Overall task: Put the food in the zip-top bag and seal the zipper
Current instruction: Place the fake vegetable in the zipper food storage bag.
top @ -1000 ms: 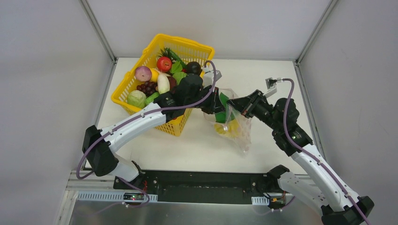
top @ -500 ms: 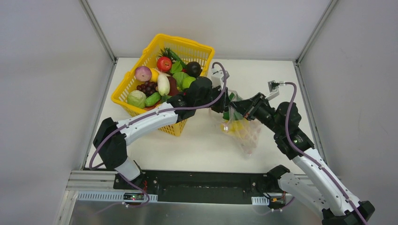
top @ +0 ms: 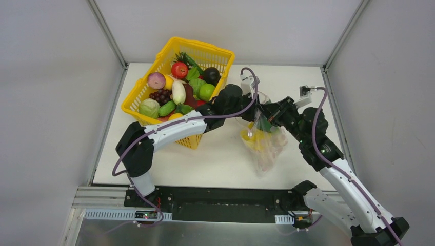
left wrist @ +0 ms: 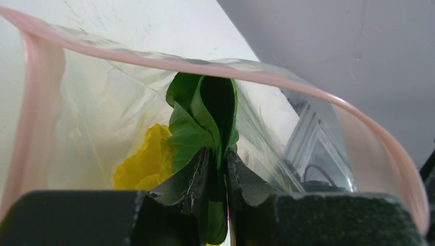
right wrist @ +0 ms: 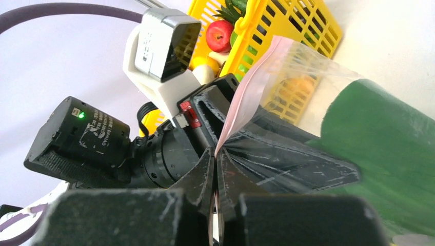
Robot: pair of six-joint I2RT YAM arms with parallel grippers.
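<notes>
The zip-top bag [top: 264, 146] hangs over the worktop [top: 215, 159] at about four o'clock from the yellow basket [top: 202, 46]. Its mouth is held up by the right fingers [right wrist: 209, 171], which are pinched together on the pinkish zipper [left wrist: 287, 87] edge. The left fingers [left wrist: 205, 164] reach into that mouth with the leafy green [left wrist: 197, 118] between them. Whether they grip it or have slackened cannot be told. Something yellow lies deeper in the bag.

The step in hand looks like releasing the leaf. It should go best if the left fingers part fully and let the leaf drop clear. They can then back straight out without catching the rim, with the right pinch kept firm.
</notes>
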